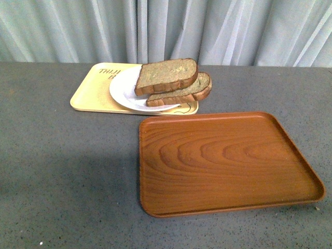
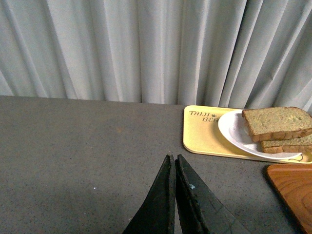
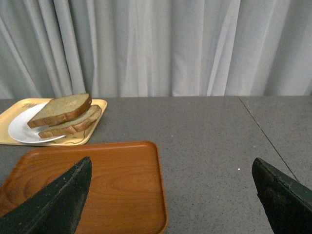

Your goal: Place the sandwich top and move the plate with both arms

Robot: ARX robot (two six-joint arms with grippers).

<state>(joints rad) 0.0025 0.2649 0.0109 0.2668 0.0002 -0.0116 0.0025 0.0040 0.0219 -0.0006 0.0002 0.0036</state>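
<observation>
The sandwich top (image 1: pixel 166 75), a thick squarish brown slice, lies on a slice with a rounded end (image 1: pixel 194 89). Both rest on the right side of the white plate (image 1: pixel 122 91) at the back of the table. Neither arm shows in the front view. My left gripper (image 2: pixel 173 157) is shut and empty over bare table, well short of the plate (image 2: pixel 234 131) and the sandwich top (image 2: pixel 275 122). My right gripper (image 3: pixel 171 161) is wide open and empty near the wooden tray's edge, far from the sandwich top (image 3: pixel 61 109) and the plate (image 3: pixel 19 129).
The plate sits on a pale yellow printed tray (image 1: pixel 88 96). A brown wooden tray (image 1: pixel 223 161) lies nearer the front, right of centre, with nothing on it. A grey curtain (image 1: pixel 166 31) hangs behind the grey table (image 1: pixel 62 171).
</observation>
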